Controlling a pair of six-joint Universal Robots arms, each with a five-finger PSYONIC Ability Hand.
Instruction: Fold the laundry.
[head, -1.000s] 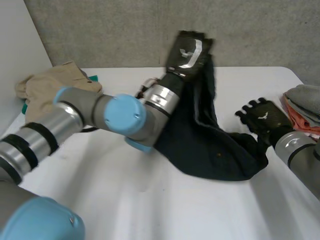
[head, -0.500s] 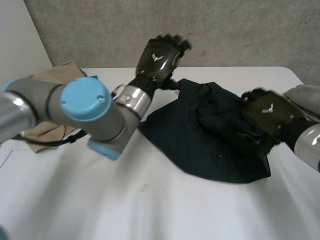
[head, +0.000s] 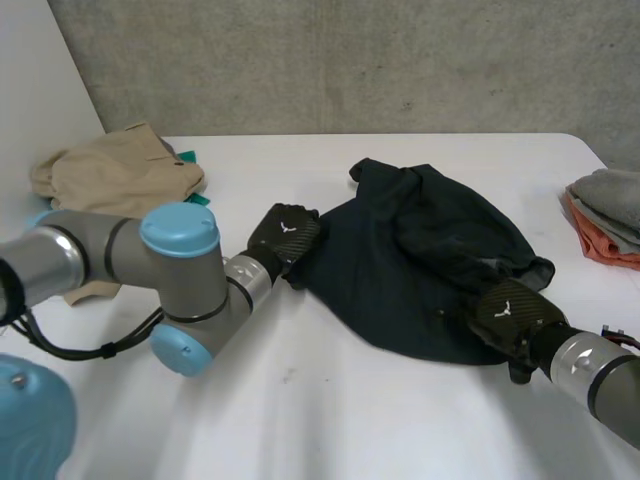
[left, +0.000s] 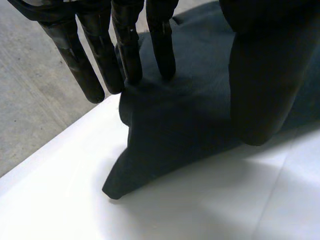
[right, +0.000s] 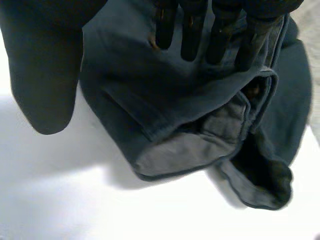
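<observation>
Dark garment (head: 400, 270) dropped from mid-air, now spread crumpled on white surface (head: 330, 420). Left robot hand (head: 285, 232) lowered to its left corner, fingers (left: 127, 50) straight, resting on cloth edge (nothing gripped). Right robot hand (head: 510, 315) shifted to near-right hem, fingers (right: 220, 30) straight over fold, thumb apart, holding nothing.

An edge crops the folded pile (head: 606, 208); the left arm (head: 95, 258) covers part of the tan garment (head: 110, 172)
</observation>
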